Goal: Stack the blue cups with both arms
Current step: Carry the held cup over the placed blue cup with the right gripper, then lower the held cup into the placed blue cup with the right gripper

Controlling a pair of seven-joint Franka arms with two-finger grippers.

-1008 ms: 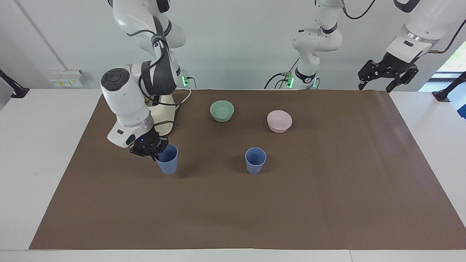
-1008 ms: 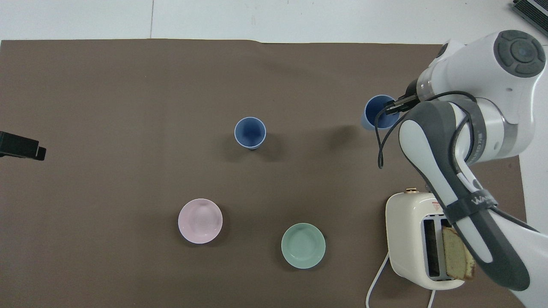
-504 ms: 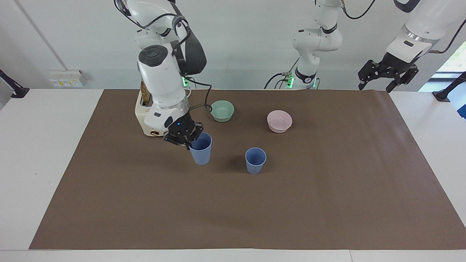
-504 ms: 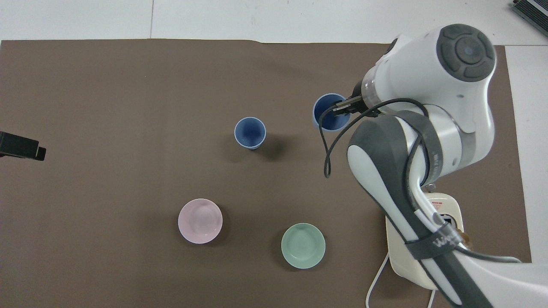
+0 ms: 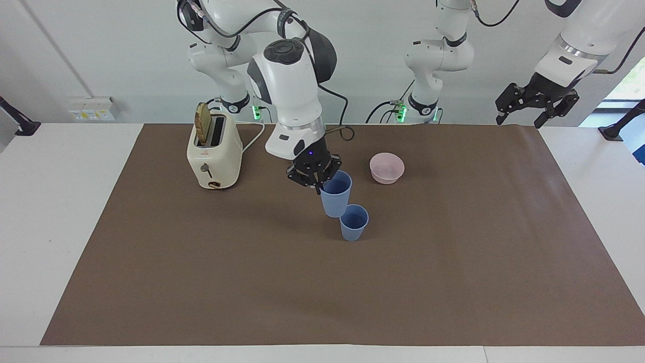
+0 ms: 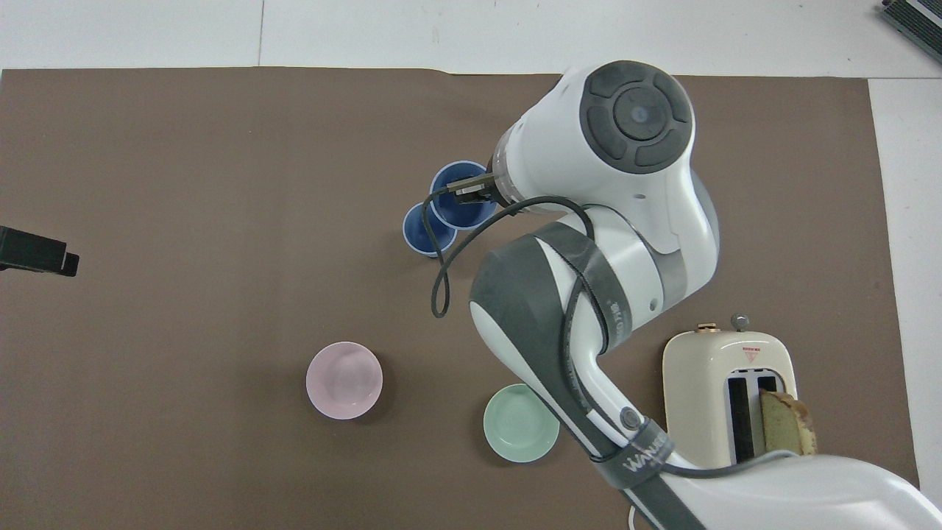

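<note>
One blue cup (image 5: 353, 222) (image 6: 421, 230) stands upright on the brown mat near the table's middle. The other blue cup (image 5: 336, 194) (image 6: 450, 188) hangs in the air, slightly tilted. My right gripper (image 5: 318, 185) (image 6: 471, 190) is shut on its rim, one finger inside the cup. The held cup is just beside the standing one, toward the right arm's end, and its base is about level with the standing cup's rim. Whether the two touch I cannot tell. My left gripper (image 5: 519, 121) (image 6: 37, 252) waits open and empty, raised over the middle of the mat's side edge at the left arm's end.
A cream toaster (image 5: 214, 151) (image 6: 728, 405) with a bread slice stands near the right arm's base. A pink bowl (image 5: 386, 167) (image 6: 344, 380) and a mint-green bowl (image 6: 521, 423) sit nearer to the robots than the cups. In the facing view the right arm hides the green bowl.
The right arm has carried its blue cup up off the mat and across from the toaster's end to beside the standing cup. The left arm has not moved.
</note>
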